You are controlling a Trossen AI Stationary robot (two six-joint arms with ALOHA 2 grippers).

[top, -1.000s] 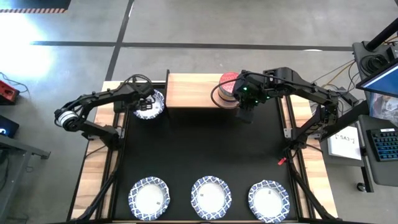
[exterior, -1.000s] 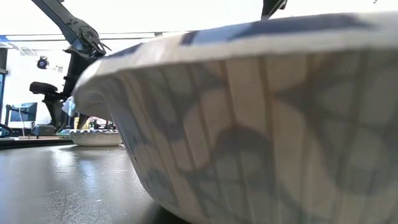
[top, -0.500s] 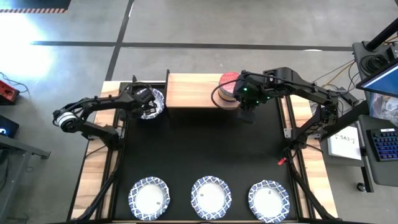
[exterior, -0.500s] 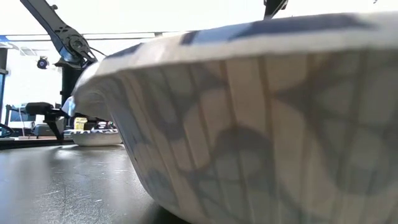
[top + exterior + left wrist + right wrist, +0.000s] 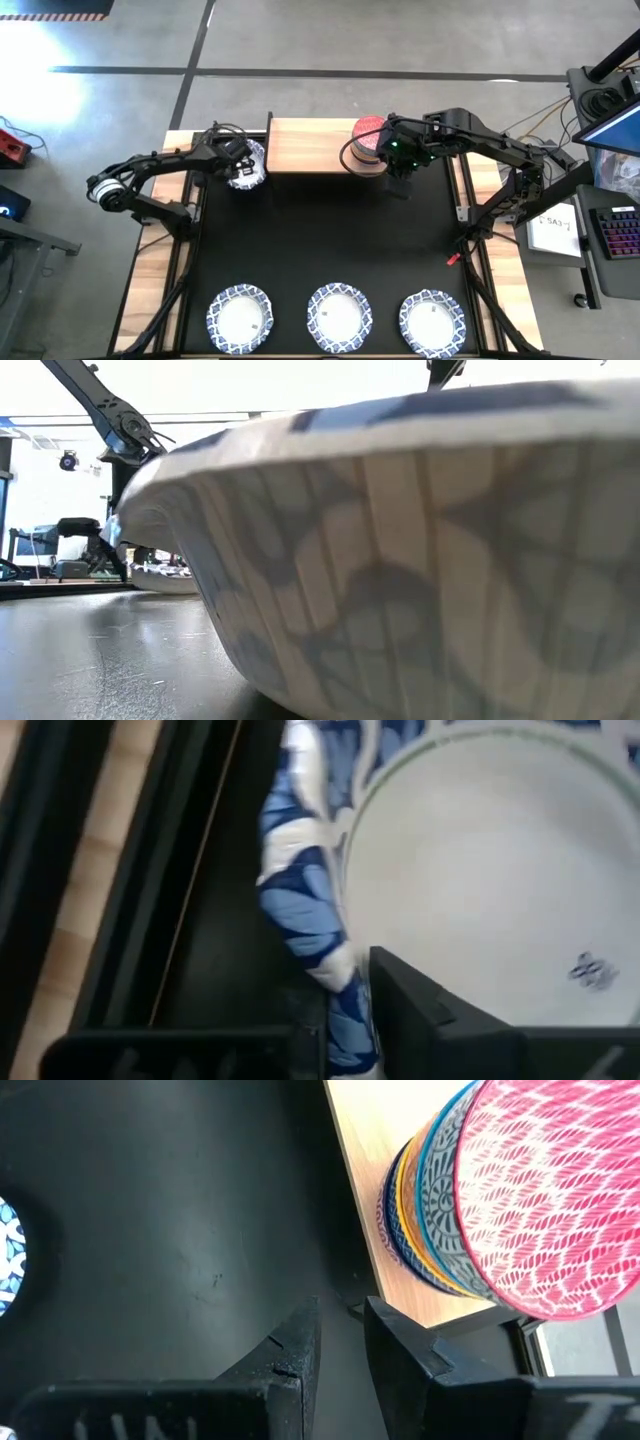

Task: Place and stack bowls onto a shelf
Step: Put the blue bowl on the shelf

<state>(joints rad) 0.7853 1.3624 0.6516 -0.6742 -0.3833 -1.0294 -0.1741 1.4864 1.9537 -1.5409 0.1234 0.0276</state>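
A white bowl with a blue-patterned rim [image 5: 248, 163] sits on the table just left of the shelf [image 5: 310, 145], a light-wood board at the far edge. My left gripper [image 5: 232, 165] is shut on this bowl's left side. Several small bowls [image 5: 368, 143] are nested in a stack on the shelf's right end, the red one on top [image 5: 540, 1190]. My right gripper [image 5: 398, 178] hangs just off the shelf's right near corner. Its fingers [image 5: 300, 1350] stand slightly apart with nothing between them. My left gripper pinches the bowl's rim [image 5: 330, 960] on its left side, one finger [image 5: 410, 1000] inside the bowl and the other outside. It comes from the table's left, slanting down. The bowl stays about level at table height; I cannot tell whether it is lifted.
Three more white, blue-rimmed bowls [image 5: 240, 318] [image 5: 339, 316] [image 5: 432, 320] stand in a row along the near edge. One of them [image 5: 400, 540] fills most of the low view. The black mat [image 5: 320, 240] between the shelf and this row is bare.
My left gripper has come down beside the bowl's left rim and taken hold of it. The bowl has stayed beside the shelf.
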